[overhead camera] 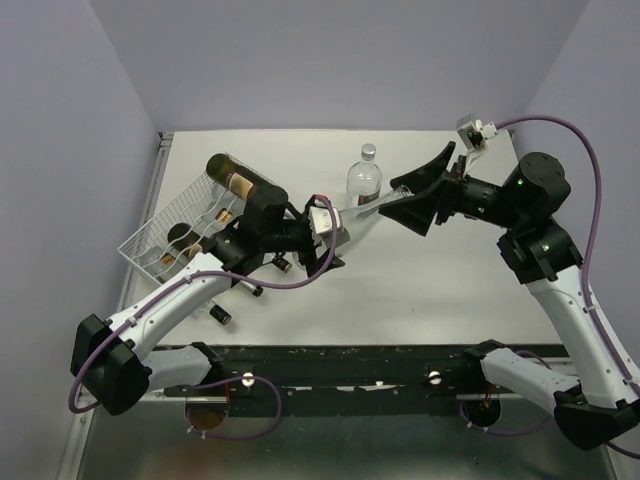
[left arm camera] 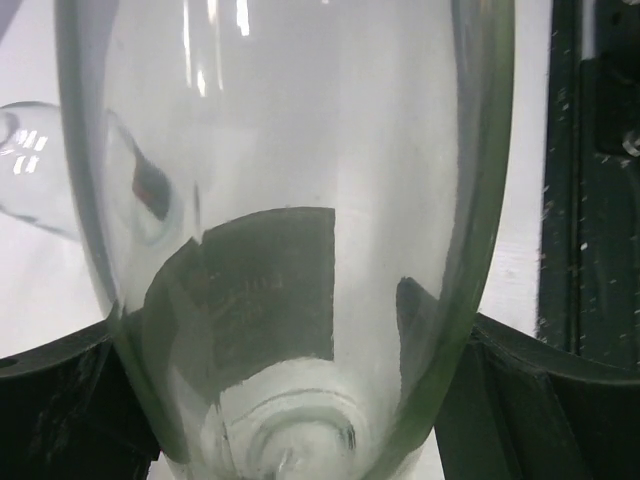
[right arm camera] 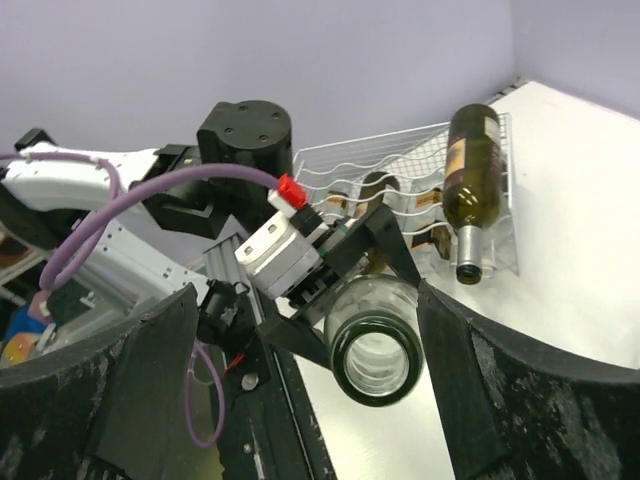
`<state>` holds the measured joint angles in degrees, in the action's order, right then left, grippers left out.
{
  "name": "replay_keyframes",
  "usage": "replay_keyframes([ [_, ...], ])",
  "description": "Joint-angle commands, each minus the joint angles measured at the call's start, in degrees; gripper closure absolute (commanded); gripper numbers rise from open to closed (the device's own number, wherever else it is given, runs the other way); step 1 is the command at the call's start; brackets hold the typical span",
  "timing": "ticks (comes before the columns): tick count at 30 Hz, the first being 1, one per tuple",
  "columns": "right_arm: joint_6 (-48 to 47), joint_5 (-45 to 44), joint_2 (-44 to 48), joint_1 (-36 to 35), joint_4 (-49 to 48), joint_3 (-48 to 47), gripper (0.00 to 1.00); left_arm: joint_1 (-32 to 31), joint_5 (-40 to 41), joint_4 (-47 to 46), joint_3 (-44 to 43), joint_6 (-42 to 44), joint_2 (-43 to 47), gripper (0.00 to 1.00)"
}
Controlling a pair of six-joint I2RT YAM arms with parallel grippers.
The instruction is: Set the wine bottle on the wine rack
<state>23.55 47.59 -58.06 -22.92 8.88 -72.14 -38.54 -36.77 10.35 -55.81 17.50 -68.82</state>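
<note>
My left hand (overhead camera: 340, 225) is clamped on the wine bottle (overhead camera: 378, 202). It's clear glass, empty as far as I can tell, and held tilted above the bench (overhead camera: 420, 290), btw. my two arms. In the left wrist view the glass fills the gap btw. my fingers, w/ both pressed on its sides. The narrow neck end points at my right hand (overhead camera: 408, 200). That hand is spread wide, one finger each side of that end, and doesn't seem to touch it.

The wine rack (overhead camera: 140, 240) sits at the bench's left side, close to the wine bottle. A dark bottle (overhead camera: 235, 178) lies in one cradle, and prob. more dark ones lie further along. A capped clear bottle (overhead camera: 365, 172) stands upright just behind the one I hold; can't tell if they touch.

Handling, my guess:
- **Feel:** glass, so stiff w/ no give, smooth & slippery against hard fingers.
- **Weight:** moderate since it's empty, w/ most of it in the thick base.
- **Fragility:** a drop onto the bench or a knock vs. the rack's wire edge could crack it.
- **Where to hold:** the round body will want to roll or pivot in a two-finger grip. Best hold is across the straight part of the body near the balance pt., not the tapering shoulder or neck.
- **If the right hand takes over:** it should close squarely on the bottle before the left lets go.
- **Placing it:** lay it gently into a free cradle, clear of the dark bottle.
</note>
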Motion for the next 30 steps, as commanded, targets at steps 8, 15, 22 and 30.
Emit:
replay_keyframes([
  [8, -9.12, -15.78, -2.13, -0.46, 29.76, -17.84, 0.04, -1.01, 12.68, 3.79, -0.35, 35.91, 10.54, 1.00],
  [15, -14.94, -10.52, -11.36, -0.46, 47.71, -28.40, 0.04, -1.88, 23.75, 4.60, 2.46, 52.01, 12.74, 1.00],
  [22, -18.36, -12.51, -16.81, -6.95, 53.69, -27.53, 0.09, -2.06, 32.11, 1.08, 3.87, 62.39, 12.48, 1.00],
  [30, -20.65, -18.14, -21.82, -16.80, 56.86, -24.19, 0.09, -2.06, 32.12, 0.02, 4.13, 62.13, 13.09, 1.00],
])
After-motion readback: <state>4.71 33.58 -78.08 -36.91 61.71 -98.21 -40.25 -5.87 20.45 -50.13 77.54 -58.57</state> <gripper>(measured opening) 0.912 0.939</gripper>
